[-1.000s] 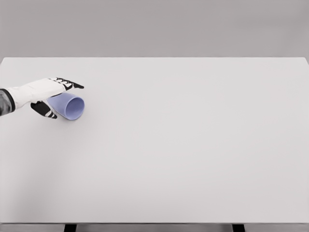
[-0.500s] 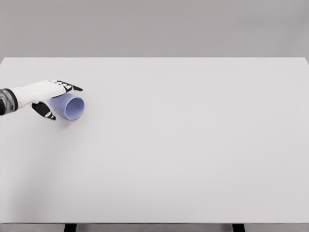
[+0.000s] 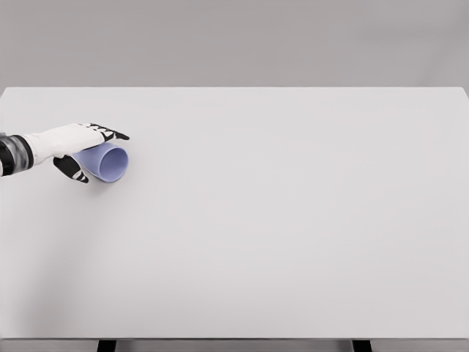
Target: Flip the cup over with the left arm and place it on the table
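A pale blue cup [image 3: 107,162] lies on its side near the table's left edge, its open mouth facing the camera and to the right. My left hand [image 3: 82,150] comes in from the left edge and wraps the cup's closed end: the fingers [image 3: 108,133] lie over the top of it and the thumb [image 3: 73,169] reaches under the near side. The hand is still open around the cup. The cup's base is hidden behind the palm. No right arm shows.
The white table [image 3: 278,220] fills most of the view, with its front edge at the bottom and a grey wall behind. Two dark table legs [image 3: 107,345] show under the front edge.
The left hand has moved slightly right, a little further over the cup. The cup is in about the same place and stays on its side.
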`<state>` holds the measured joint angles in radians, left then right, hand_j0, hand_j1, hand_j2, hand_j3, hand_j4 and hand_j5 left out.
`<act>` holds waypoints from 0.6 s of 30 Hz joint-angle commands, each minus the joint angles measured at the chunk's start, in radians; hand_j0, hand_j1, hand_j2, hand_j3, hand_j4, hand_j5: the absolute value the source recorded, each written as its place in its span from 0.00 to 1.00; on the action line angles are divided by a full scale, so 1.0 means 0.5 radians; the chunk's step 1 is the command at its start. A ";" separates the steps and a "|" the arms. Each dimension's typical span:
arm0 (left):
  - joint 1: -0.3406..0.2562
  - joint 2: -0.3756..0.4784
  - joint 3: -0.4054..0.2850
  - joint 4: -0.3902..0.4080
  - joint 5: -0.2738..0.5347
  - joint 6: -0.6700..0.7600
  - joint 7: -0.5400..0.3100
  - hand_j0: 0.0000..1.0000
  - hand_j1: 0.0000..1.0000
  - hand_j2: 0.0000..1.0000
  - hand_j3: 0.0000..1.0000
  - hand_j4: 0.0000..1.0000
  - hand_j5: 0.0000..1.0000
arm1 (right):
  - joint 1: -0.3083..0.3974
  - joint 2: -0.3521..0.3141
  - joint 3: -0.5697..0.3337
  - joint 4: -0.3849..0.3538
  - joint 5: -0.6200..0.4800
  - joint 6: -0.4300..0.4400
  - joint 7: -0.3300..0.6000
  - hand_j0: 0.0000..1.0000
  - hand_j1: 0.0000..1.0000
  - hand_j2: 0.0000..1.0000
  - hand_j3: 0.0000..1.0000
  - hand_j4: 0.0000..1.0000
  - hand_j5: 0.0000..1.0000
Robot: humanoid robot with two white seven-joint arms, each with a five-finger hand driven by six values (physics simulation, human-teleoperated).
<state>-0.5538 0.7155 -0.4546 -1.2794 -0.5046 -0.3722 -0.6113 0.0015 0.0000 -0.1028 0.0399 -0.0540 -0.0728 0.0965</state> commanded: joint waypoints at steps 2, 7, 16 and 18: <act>0.000 -0.001 0.001 -0.003 0.006 0.008 0.001 1.00 1.00 1.00 1.00 1.00 1.00 | 0.000 0.000 0.000 0.000 -0.002 -0.002 0.000 1.00 1.00 1.00 1.00 1.00 1.00; -0.018 -0.050 0.001 0.000 -0.031 0.008 0.001 1.00 1.00 1.00 1.00 1.00 1.00 | 0.000 0.000 0.000 0.000 0.001 0.001 0.000 1.00 1.00 1.00 1.00 1.00 1.00; -0.003 -0.047 -0.030 0.003 -0.028 0.011 0.001 0.84 0.84 0.84 0.84 0.84 0.84 | 0.000 0.000 0.000 0.000 0.001 -0.002 0.000 1.00 1.00 1.00 1.00 1.00 1.00; 0.003 -0.044 -0.030 0.003 -0.028 0.011 0.001 0.78 0.78 0.78 0.78 0.78 0.78 | 0.000 0.000 0.000 0.000 -0.002 0.001 0.000 1.00 1.00 1.00 1.00 1.00 1.00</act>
<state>-0.5507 0.6917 -0.4692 -1.2778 -0.5218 -0.3683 -0.6113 0.0015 0.0000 -0.1028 0.0399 -0.0542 -0.0729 0.0965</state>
